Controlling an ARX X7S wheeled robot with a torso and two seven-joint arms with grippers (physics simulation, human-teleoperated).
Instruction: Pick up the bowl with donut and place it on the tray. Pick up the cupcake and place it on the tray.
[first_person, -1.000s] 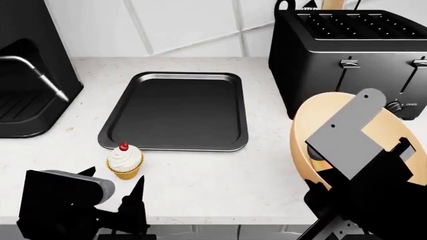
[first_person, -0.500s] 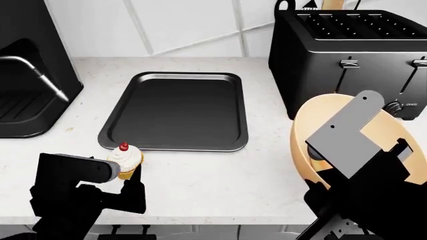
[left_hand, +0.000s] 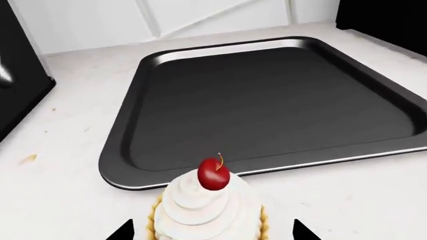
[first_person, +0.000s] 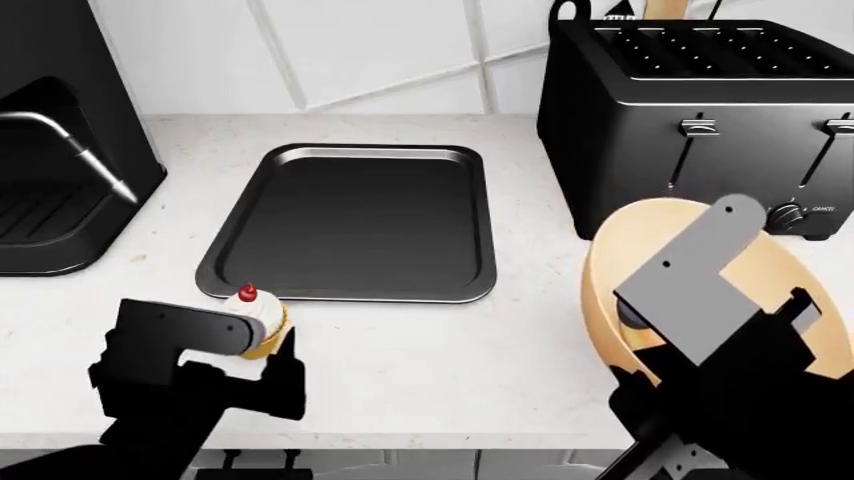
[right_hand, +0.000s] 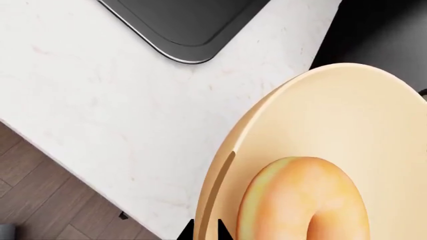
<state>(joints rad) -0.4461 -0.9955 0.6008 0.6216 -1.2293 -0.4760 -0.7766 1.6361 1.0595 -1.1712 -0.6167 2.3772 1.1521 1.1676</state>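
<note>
Near counter front edge, just off near-left corner of flat black metal tray (first_person: 350, 222): small white-frosted cherry-topped cupcake (left_hand: 208, 210), centred between spread jaws of left gripper (left_hand: 211, 231). Right gripper (right_hand: 205, 231) clamps rim of pale orange-tan bowl (first_person: 785, 262), peach-glazed donut (right_hand: 303, 200) inside, right of tray.

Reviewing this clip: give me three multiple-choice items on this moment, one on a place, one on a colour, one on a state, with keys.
1. Where is the cupcake?
A. on the tray
B. on the counter beside the tray's near rim
C. inside the bowl

2. What colour is the tray?
A. black
B. white
C. red

3. What does the bowl hold?
A. nothing
B. the cupcake
C. the donut

Key: 1 B, the left wrist view shows it short of the rim; 2 A, glossy black metal; 3 C, the right wrist view shows the ring inside.
</note>
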